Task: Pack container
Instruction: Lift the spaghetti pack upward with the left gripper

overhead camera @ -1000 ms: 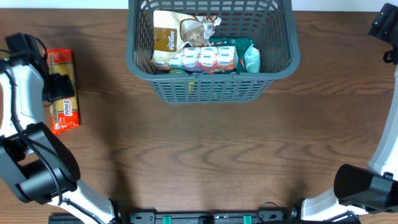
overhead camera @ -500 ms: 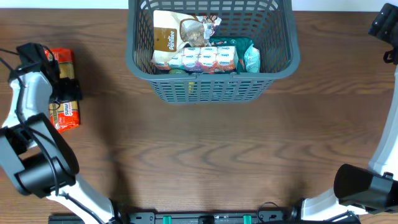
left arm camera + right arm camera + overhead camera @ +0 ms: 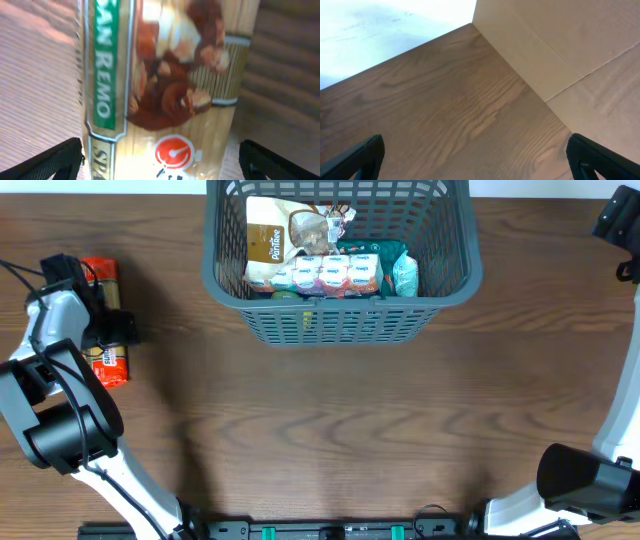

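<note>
The container (image 3: 340,326), a grey-blue slotted basket, stands at the top middle in the overhead view and holds several groceries. A red and tan spaghetti packet (image 3: 100,272) lies flat on the table at the far left. My left gripper (image 3: 108,328) is right over the packet's middle, open, with a finger on each long side. In the left wrist view the packet (image 3: 165,90) fills the frame between the two spread fingers (image 3: 160,165). My right gripper (image 3: 620,220) is at the far right top corner, open and empty (image 3: 475,160).
In the basket lie a beige bag (image 3: 275,235), a row of small cups (image 3: 325,277) and a green packet (image 3: 395,265). The right wrist view shows the table's corner and a cardboard wall (image 3: 570,45).
My left gripper has moved a little to the right and settled over the spaghetti packet, now straddling it. The right arm has not moved.
</note>
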